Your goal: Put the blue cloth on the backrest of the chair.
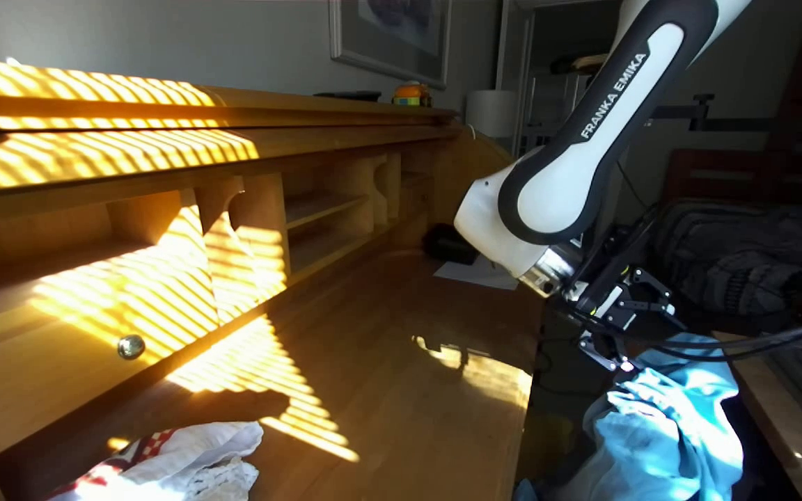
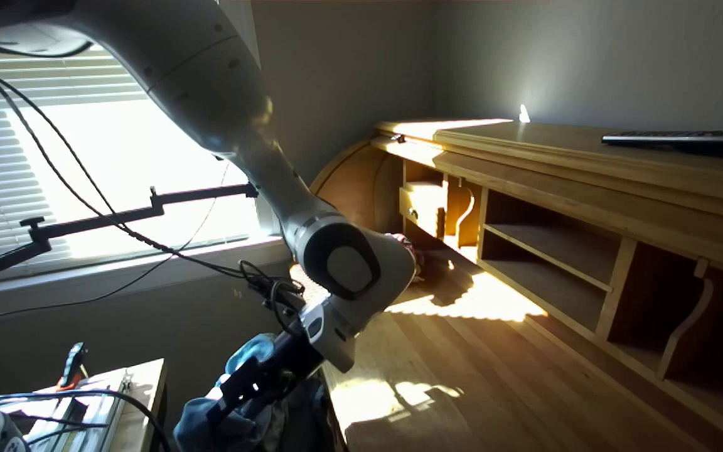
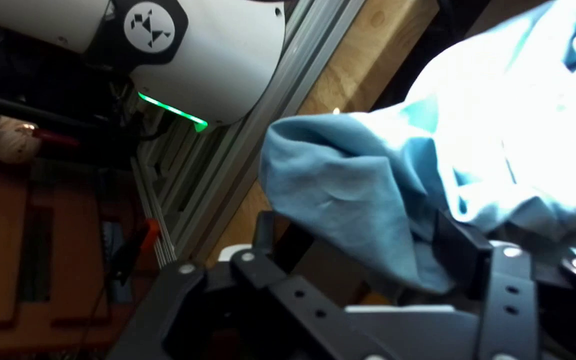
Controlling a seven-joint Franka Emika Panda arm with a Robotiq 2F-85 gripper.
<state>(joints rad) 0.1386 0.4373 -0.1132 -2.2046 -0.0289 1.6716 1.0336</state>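
Cloth [image 1: 679,421]: located at the gripper [image 3: 361,235], bunched and draped in the gap between desk [image 1: 443,431] and bench [image 3: 363,60]. Gripper status: released; the fingers [image 3: 460,252] stand apart in the wrist view, with a fold showing between them. Whether either finger touches the fold cannot be told. Whatever bears the cloth is hidden, so seating on the backrest cannot be confirmed.

Possible faults:

1. Snag. Cause: a sideways or pinching move with the fold between the fingers. Likely result: cloth dragged off whatever bears it.
2. Slip. Cause: the cloth looks heaped, not spread, so its weight may sit unevenly. Likely result: a slide downward.
3. Misjudged clearance. Cause: much of the cloth is washed out white in the wrist view, so fold edges there are hard to read.
4. Sweep. Cause: the cable [image 1: 725,358] crosses in front of the cloth in an exterior view and may brush it during a move.
5. Collision. Cause: a low retreat toward desk or bench
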